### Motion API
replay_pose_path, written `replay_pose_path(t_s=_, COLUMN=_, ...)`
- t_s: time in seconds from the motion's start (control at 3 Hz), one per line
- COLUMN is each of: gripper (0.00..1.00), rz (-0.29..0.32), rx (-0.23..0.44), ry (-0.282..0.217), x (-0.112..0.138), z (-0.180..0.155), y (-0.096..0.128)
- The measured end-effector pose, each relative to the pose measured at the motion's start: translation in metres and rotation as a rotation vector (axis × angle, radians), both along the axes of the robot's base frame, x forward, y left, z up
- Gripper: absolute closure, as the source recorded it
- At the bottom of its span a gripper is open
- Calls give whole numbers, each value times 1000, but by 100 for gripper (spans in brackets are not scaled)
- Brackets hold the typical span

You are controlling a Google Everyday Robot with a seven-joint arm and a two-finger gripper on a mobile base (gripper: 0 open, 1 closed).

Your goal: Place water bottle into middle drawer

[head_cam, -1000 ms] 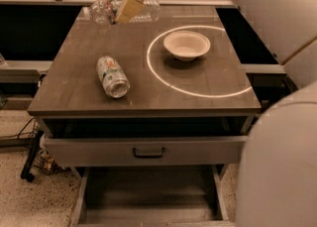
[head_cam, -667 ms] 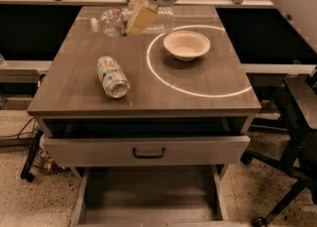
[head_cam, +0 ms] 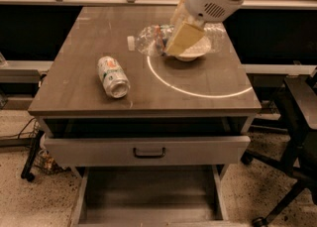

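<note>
One second has carried the bottle (head_cam: 147,39) away from the surface's (head_cam: 198,80) far corner. It now hangs on its side above the bowl (head_cam: 195,53), cap to the left, clamped between the fingers of the tool (head_cam: 174,45). The pick-up looks done and the carry is under way. The drawer (head_cam: 148,196) lies open below the front edge. The can (head_cam: 113,76) has not moved. What remains, I judge, is travel forward and a descent.

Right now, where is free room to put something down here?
The middle drawer floor is bare from wall to wall. On the table, the front right corner and the far left, behind the can, are free. It is crowded at the middle back, where the gripper holds the water bottle by the bowl.
</note>
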State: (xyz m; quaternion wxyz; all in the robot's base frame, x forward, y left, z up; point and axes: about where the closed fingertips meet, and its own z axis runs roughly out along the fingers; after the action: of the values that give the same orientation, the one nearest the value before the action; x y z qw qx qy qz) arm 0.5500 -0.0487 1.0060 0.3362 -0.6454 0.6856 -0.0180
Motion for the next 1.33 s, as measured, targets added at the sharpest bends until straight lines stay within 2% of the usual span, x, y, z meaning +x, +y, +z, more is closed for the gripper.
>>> replay_pose_path(t_s=0.33, gripper=100, rz=-5, rx=-4, ry=-1, x=-3, z=2, y=-2)
replay_pose_path(t_s=0.67, gripper=100, rz=61, rx=-31, ry=21, x=-23, z=-7, y=5)
replay_pose_path(t_s=1.0, gripper=100, rz=97, rx=-49, ry=81, x=-51, z=-33, y=-1)
replay_pose_path(t_s=1.33, gripper=100, rz=108, rx=-78, ry=128, x=-79, z=-62, y=-16)
